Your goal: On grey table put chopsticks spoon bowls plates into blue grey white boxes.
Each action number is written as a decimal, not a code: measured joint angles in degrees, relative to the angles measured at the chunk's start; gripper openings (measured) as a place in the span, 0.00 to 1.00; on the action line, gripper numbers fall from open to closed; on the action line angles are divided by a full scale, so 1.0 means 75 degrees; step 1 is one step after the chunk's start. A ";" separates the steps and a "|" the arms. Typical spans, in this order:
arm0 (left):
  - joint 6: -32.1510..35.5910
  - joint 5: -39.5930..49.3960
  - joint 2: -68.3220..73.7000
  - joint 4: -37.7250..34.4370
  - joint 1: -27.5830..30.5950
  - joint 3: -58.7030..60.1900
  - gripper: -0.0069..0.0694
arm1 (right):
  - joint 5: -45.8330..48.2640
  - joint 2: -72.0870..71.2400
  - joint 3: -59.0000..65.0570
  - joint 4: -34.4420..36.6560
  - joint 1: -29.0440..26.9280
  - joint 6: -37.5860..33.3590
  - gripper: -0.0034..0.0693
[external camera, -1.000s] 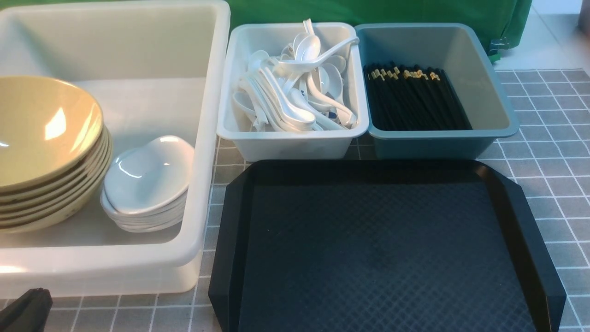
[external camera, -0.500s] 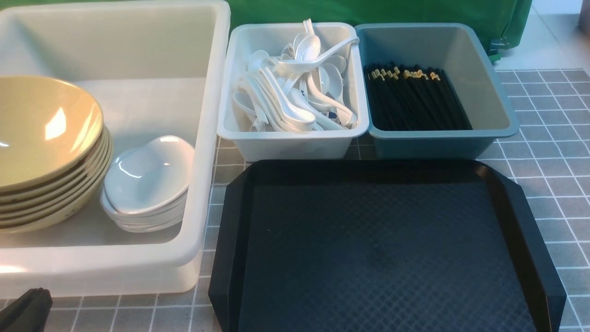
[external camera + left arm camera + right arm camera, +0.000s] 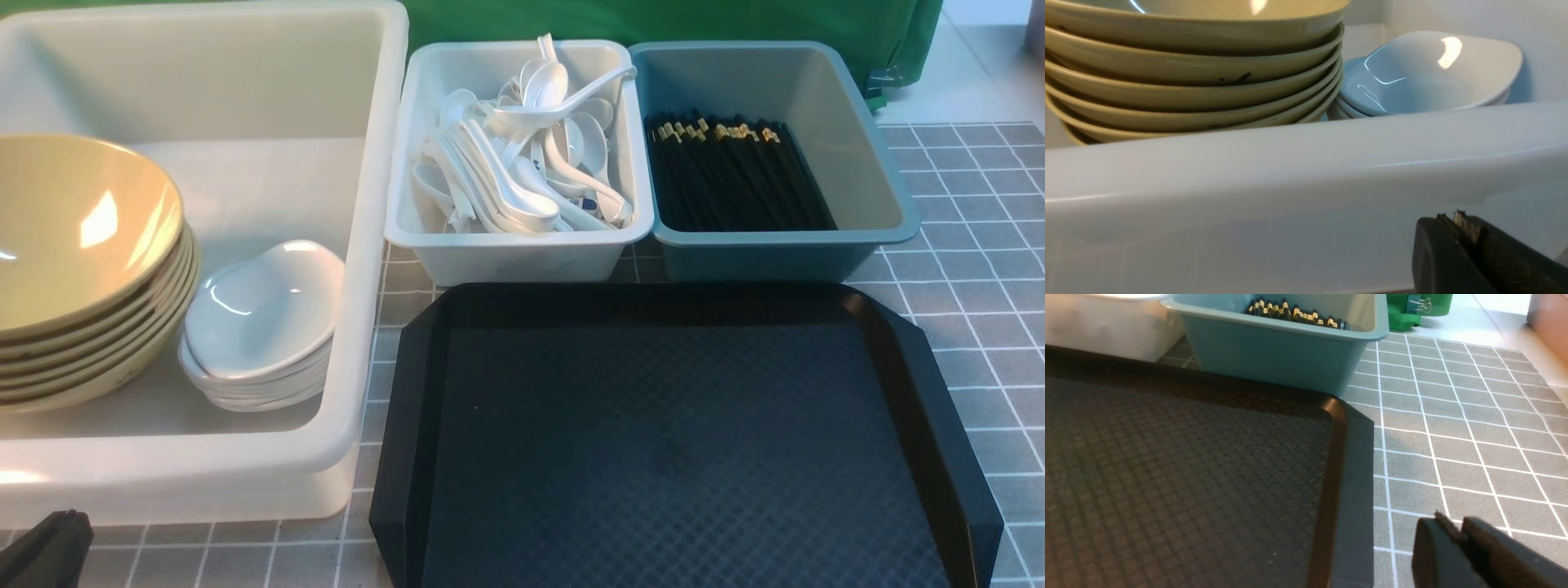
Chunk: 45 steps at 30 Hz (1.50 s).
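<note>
White tub (image 3: pixel 359 245): bowls (image 3: pixel 82 237) and plates (image 3: pixel 261 314) stacked inside. Left gripper (image 3: pixel 1457 228) pressed together, empty, outside its wall. Grey box (image 3: pixel 522 253) holds spoons (image 3: pixel 522 155); blue box (image 3: pixel 784 253) holds chopsticks (image 3: pixel 735 175). Right gripper (image 3: pixel 1453 531) slightly open, empty, beside the tray (image 3: pixel 678 441) — sorting looks complete; keep both arms clear.
</note>
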 joint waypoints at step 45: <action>0.0006 0.0000 0.0000 0.0000 0.0000 0.0000 0.08 | 0.0000 0.0000 0.0000 0.0000 0.0000 0.0000 0.25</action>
